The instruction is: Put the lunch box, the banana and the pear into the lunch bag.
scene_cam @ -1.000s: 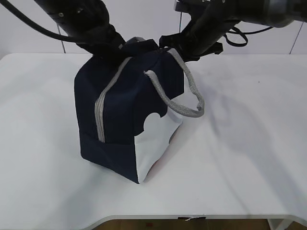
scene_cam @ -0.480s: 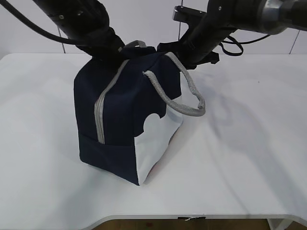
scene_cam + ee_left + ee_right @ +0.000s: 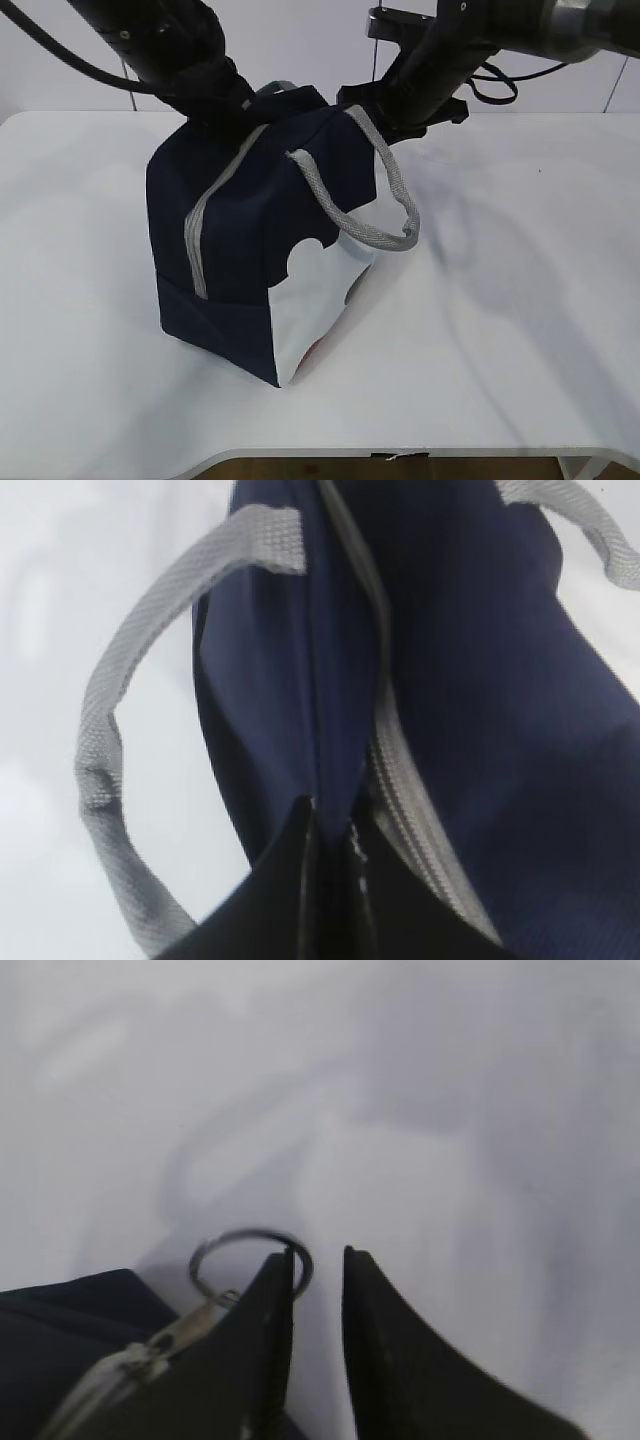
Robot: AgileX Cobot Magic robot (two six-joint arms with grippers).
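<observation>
Right gripper (image 3: 318, 1260) of mine hangs past the far top end of the lunch bag (image 3: 250, 250), its two dark fingers parted by a narrow gap with only white table (image 3: 520, 300) showing between them. Just beside the left finger sits the zipper's ring pull (image 3: 250, 1260), its loop partly hidden behind that fingertip (whether metal and finger actually touch I cannot tell), and nothing is gripped between the fingers.

On the other side, my left gripper (image 3: 330, 825) is pinched closed on a fold of navy fabric at the bag's top edge, right next to the grey zipper (image 3: 395, 750) that runs down the middle of the top. One grey webbing handle (image 3: 110, 740) loops out to the left in my left wrist view; the other handle (image 3: 375, 200) droops over the bag's white side panel in the exterior view.

The bag stands upright on the table, slightly tilted, near the middle, with the zipper line drawn together over the top and down the front. Lunch box, banana and pear do not show in any view.
</observation>
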